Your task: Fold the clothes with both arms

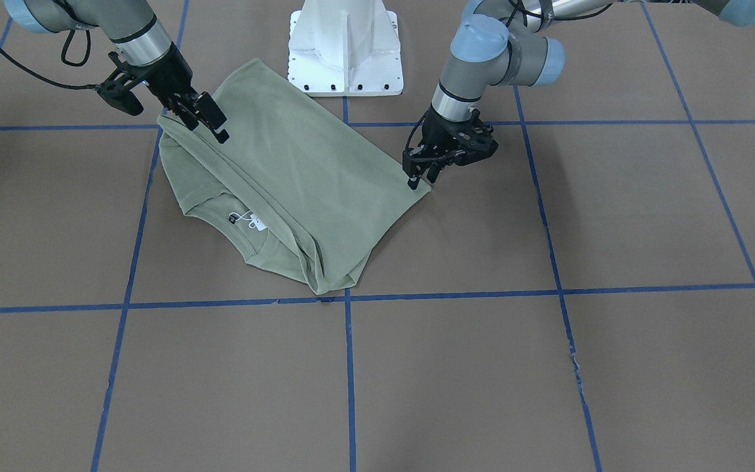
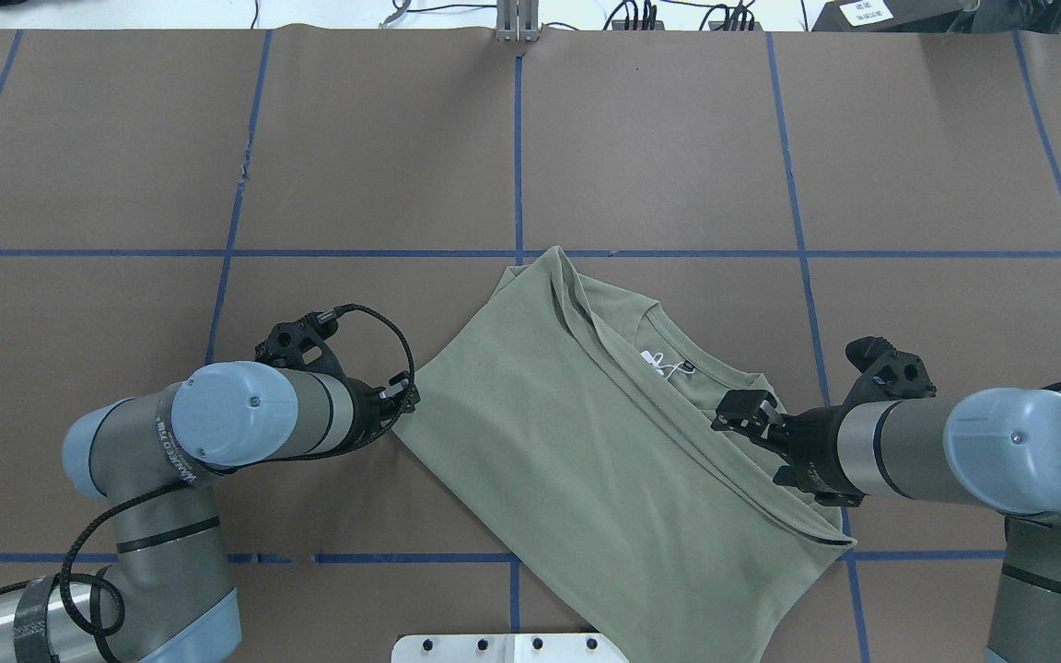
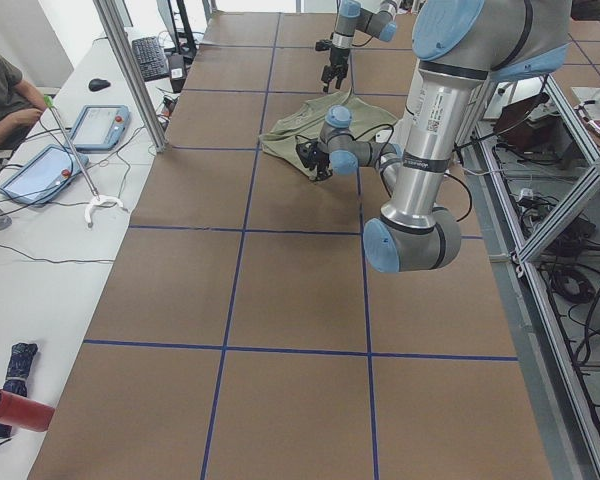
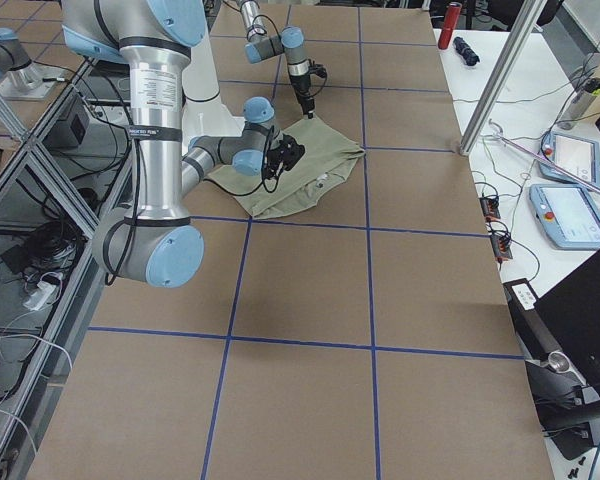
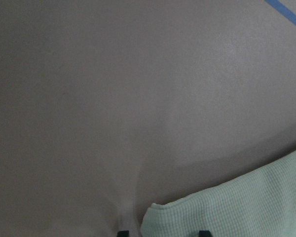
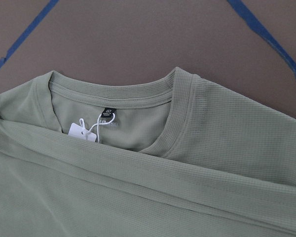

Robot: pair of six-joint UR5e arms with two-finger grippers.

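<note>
One shirt (image 1: pixel 312 164); left end effector (image 1: pixel 418 179) at corner.

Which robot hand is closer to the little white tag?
The right gripper: it is over the shirt near the tag, while the left gripper is at the far corner.

I have bare brown table (image 1: pixel 456 380) past the shirt (image 1: pixel 299 170) on its side away from the robot and beyond both its ends. The white pedestal base (image 1: pixel 345 59) stands just beside the shirt's robot-side corner. The left gripper (image 1: pixel 419 178) straddles one shirt corner. The right gripper (image 1: pixel 204 124) is over the opposite edge, well above the cloth.
</note>
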